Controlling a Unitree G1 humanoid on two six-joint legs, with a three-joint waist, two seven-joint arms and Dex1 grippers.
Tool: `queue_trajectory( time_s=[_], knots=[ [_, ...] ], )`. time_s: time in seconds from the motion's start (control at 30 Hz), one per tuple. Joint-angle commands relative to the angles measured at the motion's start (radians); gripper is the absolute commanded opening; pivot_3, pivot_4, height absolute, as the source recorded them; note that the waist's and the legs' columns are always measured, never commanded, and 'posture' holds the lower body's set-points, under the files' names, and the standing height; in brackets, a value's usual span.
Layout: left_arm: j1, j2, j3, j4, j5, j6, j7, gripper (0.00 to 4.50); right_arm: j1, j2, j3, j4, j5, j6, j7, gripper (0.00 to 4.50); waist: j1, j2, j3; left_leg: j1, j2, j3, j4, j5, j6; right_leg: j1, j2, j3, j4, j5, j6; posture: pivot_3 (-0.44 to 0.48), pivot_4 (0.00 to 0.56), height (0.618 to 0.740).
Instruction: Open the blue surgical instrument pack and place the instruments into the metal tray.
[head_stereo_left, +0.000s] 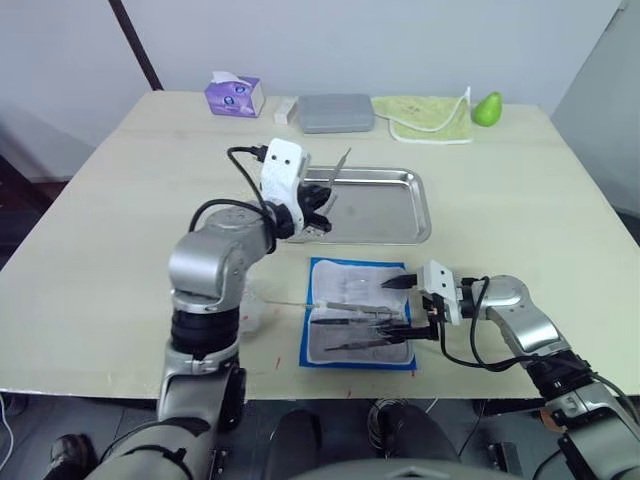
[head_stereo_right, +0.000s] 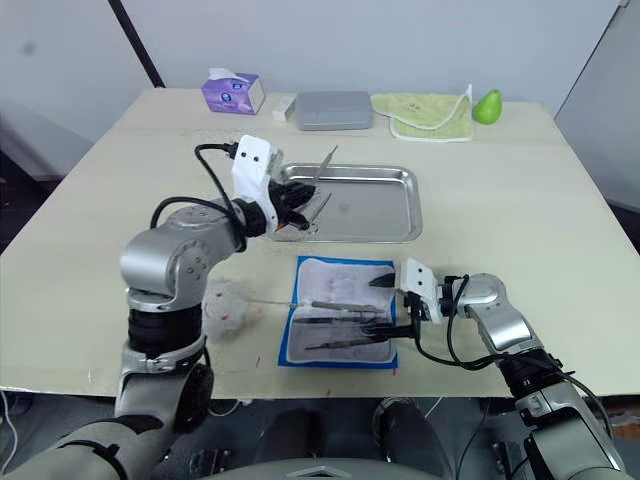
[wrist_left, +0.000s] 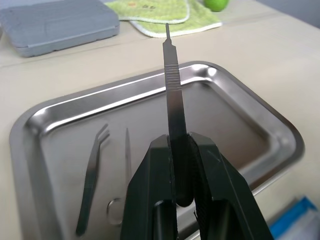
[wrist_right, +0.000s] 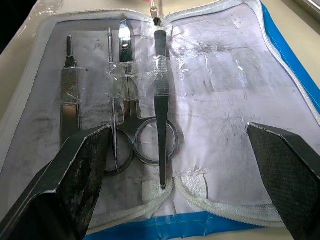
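- A pale wooden surface (head_stereo_left: 120, 230) carries the scene, with a grey hard case (head_stereo_left: 336, 112), a green cloth (head_stereo_left: 425, 117), a green pear (head_stereo_left: 487, 108) and a purple tissue box (head_stereo_left: 235, 95) lined along its far edge.
- The metal tray (head_stereo_left: 385, 205) sits mid-surface; inside it lie bent forceps (wrist_left: 92, 180) and a ring-handled tool (wrist_left: 121, 200), side by side.
- The blue surgical instrument pack (head_stereo_left: 360, 313) lies open just in front of the tray, lining up, with scissors (wrist_right: 130, 125), tweezers (wrist_right: 161, 115) and two more slim instruments strapped to one half.
- The left hand (wrist_left: 179, 150) hovers over the tray's left end, fingers clamped on a scalpel handle (wrist_left: 172, 85) that sticks out beyond them.
- The right hand (head_stereo_left: 405, 305) rests low at the pack's right edge, fingers (wrist_right: 70, 175) spread wide apart, gripping nothing.
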Motion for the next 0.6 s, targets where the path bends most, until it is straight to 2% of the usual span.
queue_trajectory(
  time_s=[0.03, 0.1, 0.27, 0.6],
  knots=[
    [-0.053, -0.065, -0.007, 0.1, 0.062, -0.042, 0.114, 0.04, 0.055, -0.039, 0.077, 0.1, -0.097, 0.063, 0.004, 4.5, 0.004, 0.0, 0.0, 0.0, 0.0, -0.001, 0.0, 0.0, 0.0, 0.0, 0.0, -0.001, 0.0, 0.0, 0.0, 0.0, 0.15, 0.74],
    [-0.076, -0.107, 0.02, 0.147, 0.064, -0.059, 0.149, 0.04, 0.051, -0.041, 0.077, 0.098, -0.097, 0.064, 0.007, 4.5, 0.005, 0.0, 0.001, 0.0, -0.001, -0.001, 0.0, 0.0, 0.0, 0.0, 0.0, -0.001, 0.0, 0.0, 0.0, 0.0, 0.15, 0.74],
    [-0.108, -0.177, -0.015, 0.313, 0.101, -0.163, 0.192, 0.04, 0.054, -0.051, 0.069, 0.086, -0.092, 0.076, 0.004, 4.5, 0.008, 0.001, 0.001, -0.001, -0.001, -0.001, 0.0, 0.0, 0.0, 0.0, -0.001, -0.002, -0.001, 0.0, 0.0, 0.0, 0.15, 0.74],
    [-0.076, -0.211, -0.039, 0.393, 0.132, -0.219, 0.229, 0.04, 0.07, -0.058, 0.068, 0.06, -0.089, 0.087, -0.003, 4.5, 0.009, 0.004, 0.004, -0.002, -0.001, -0.002, 0.0, 0.0, 0.0, 0.0, -0.001, -0.002, -0.002, 0.0, 0.0, 0.0, 0.15, 0.74]
  ],
)
